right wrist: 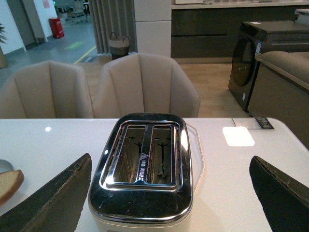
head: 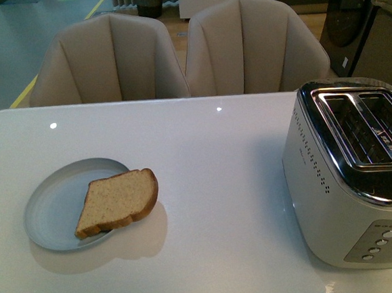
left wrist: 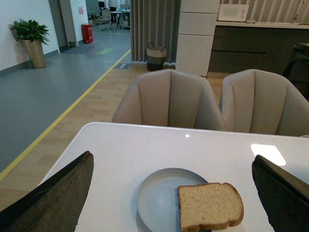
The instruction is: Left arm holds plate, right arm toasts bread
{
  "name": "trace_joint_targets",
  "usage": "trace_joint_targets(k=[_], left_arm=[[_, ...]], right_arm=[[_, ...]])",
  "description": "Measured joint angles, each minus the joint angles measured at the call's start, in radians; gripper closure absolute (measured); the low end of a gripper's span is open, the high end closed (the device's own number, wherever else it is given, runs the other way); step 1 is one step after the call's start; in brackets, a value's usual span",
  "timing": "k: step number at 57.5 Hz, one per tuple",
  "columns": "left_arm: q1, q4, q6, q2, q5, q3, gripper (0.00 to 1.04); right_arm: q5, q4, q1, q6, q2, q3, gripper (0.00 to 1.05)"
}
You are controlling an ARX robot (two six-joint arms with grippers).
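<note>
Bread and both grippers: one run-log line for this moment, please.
bread: on plate, overhanging rim | toaster: slots empty | left gripper: open, empty | right gripper: open, empty

White glossy table (head: 206, 186): plate (head: 51, 205) left, toaster (head: 348, 175) right, well apart.

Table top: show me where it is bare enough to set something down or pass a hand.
The widest bare stretch of the table lies between the bread, which overhangs the plate, and the toaster. The strip along the far edge by the chairs is also bare. The toaster crowds the right side, and the plate takes the near left.
</note>
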Motion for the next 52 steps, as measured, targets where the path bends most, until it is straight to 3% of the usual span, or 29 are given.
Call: trace_joint_targets(k=[32,36,40,47,52], left_arm=[[0.000,-0.002,0.000,0.002,-0.002,0.000,0.07],[-0.032,-0.339,-0.099,0.197,-0.098,0.142,0.07],[-0.044,-0.480,-0.131,0.302,-0.112,0.184,0.07],[-0.037,-0.460,-0.155,0.384,-0.086,0.199,0.07],[0.020,-0.331,-0.137,0.516,-0.020,0.232,0.07]], right_arm=[[0.000,0.000,0.000,0.000,0.000,0.000,0.09],[0.000,0.000,0.000,0.000,0.000,0.000,0.09],[-0.002,0.000,0.000,0.000,-0.001,0.000,0.09],[-0.002,0.000,0.000,0.000,-0.001,0.000,0.09],[-0.002,0.000,0.000,0.000,-0.001,0.000,0.09]])
